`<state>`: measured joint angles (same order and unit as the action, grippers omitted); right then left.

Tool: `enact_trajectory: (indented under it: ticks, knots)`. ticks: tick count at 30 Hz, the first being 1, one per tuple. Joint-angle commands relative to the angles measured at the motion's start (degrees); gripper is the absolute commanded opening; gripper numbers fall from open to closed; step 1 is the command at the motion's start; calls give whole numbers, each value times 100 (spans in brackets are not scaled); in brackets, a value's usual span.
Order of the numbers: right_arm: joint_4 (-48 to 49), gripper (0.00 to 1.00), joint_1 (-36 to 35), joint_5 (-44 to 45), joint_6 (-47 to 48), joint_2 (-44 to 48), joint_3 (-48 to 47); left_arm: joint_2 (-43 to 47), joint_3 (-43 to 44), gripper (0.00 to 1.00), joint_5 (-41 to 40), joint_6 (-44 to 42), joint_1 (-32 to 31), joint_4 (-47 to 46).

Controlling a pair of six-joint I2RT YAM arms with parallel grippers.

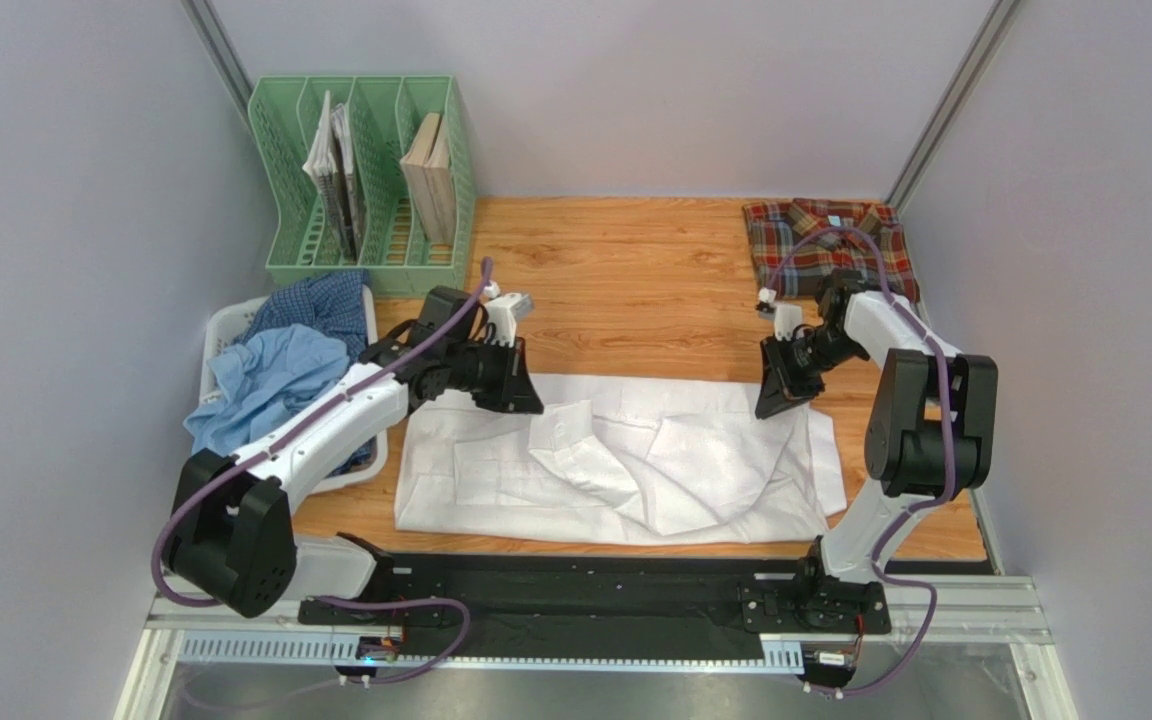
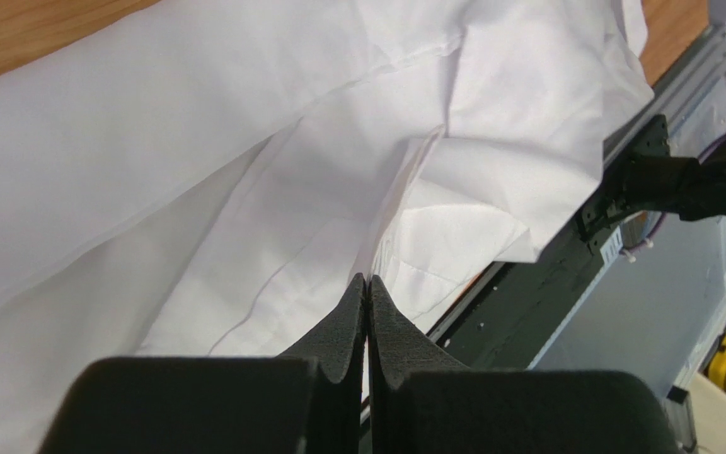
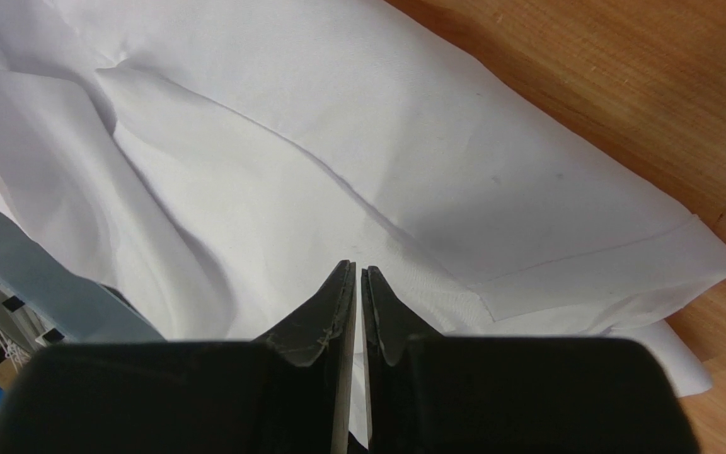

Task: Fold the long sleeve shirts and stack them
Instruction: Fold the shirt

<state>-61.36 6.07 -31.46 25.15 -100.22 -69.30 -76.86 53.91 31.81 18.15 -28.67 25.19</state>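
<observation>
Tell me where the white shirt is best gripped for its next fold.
Pinch the white shirt along its far long edge, one grip near each end, coming down from above on the far side. It lies flat and sideways with both sleeves already laid over the middle. That edge runs fairly straight on bare table, so it can probably be lifted and folded toward the near side.

Top external camera: mounted high beyond the near edge of the table [image 1: 642,263], facing down over all of it. Wrist cameras: close above the white shirt [image 1: 612,465], which all three views share.
</observation>
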Motion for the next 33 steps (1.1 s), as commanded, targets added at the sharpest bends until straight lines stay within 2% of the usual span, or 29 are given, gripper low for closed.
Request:
enact_trajectory:
  ticks: [1,12,22,28,29,33]
  knots:
    - [283,11,0,369,131,-164,92,549,-328,0,-325,768,317,-145]
    - [292,11,0,790,280,-252,136,1356,-1076,0,-605,1067,1231,-630]
    - [160,11,-44,844,386,-305,39,1560,-1155,0,-2548,919,1328,319]
    - [-138,15,-184,703,430,-95,-250,1665,-1076,24,-2751,734,1328,767]
    - [-287,17,-193,651,438,-59,-321,1718,-1041,31,-2768,629,1328,1003]
    - [-613,29,-211,606,474,152,-760,1990,-812,33,-2760,102,1328,1287]
